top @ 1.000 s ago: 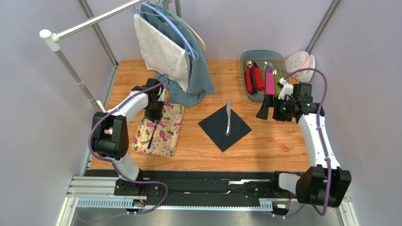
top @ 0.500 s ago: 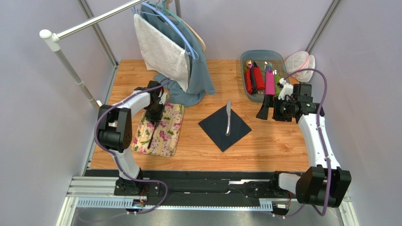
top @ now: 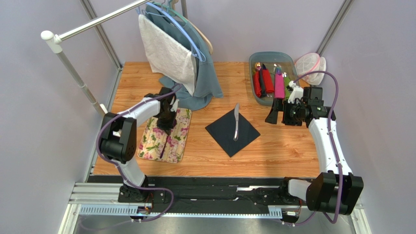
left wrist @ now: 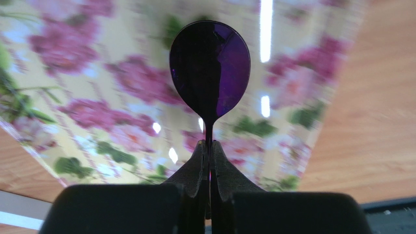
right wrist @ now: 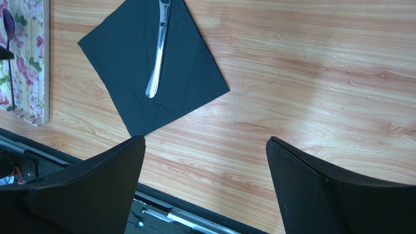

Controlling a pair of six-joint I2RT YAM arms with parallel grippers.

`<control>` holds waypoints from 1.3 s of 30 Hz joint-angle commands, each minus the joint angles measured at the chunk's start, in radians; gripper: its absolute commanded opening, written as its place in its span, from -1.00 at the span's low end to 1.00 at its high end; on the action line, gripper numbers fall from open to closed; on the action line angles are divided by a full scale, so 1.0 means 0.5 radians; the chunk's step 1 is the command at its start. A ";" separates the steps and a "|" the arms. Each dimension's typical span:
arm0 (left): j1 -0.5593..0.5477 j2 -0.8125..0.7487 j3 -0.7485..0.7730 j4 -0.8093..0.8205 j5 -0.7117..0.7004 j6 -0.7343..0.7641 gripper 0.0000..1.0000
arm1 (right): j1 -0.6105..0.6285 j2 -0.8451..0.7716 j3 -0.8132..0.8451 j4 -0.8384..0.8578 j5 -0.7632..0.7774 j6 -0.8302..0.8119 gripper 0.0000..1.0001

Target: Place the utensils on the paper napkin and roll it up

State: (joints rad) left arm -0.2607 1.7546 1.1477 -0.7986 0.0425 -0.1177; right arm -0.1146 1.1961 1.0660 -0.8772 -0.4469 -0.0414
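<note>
My left gripper (top: pixel 167 122) (left wrist: pixel 210 146) is shut on the neck of the purple-tinted spoon (left wrist: pixel 210 68). It holds the spoon over the floral mat (top: pixel 149 139). The spoon's thin dark handle (top: pixel 165 144) trails toward the near edge. The spoon also shows in the right wrist view (right wrist: pixel 8 22). The dark navy napkin (top: pixel 224 134) (right wrist: pixel 122 48) lies flat as a diamond at the table's middle. A silver utensil (top: pixel 236 123) (right wrist: pixel 158 48), shaped like a knife, lies on it. My right gripper (top: pixel 276 111) (right wrist: pixel 205 146) is open and empty, right of the napkin.
A grey bin (top: pixel 254 63) at the back right holds red, pink and green rolls. A white mesh item (top: pixel 310 66) lies beside it. Towels hang from a rail (top: pixel 171 53). A teal cloth (top: pixel 195 97) drapes onto the table behind the mat.
My left gripper has moved a short way over the floral mat and shut on the spoon. The right arm, napkin and silver utensil have not moved.
</note>
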 commanded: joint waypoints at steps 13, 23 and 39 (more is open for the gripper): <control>-1.178 0.037 0.801 -0.047 0.188 -0.396 -1.00 | -0.007 -0.027 0.019 0.033 -0.020 0.009 1.00; -1.175 0.822 1.769 -0.228 0.071 -1.038 -1.00 | -0.010 -0.005 0.019 0.046 -0.027 0.070 1.00; -1.019 1.212 2.067 -0.010 0.124 -1.158 -1.00 | -0.010 -0.015 -0.040 0.064 -0.020 0.067 1.00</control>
State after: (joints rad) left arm -0.7795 2.3451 2.1223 -0.8410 0.0929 -0.6758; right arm -0.1146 1.1950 1.0424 -0.8734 -0.4477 -0.0189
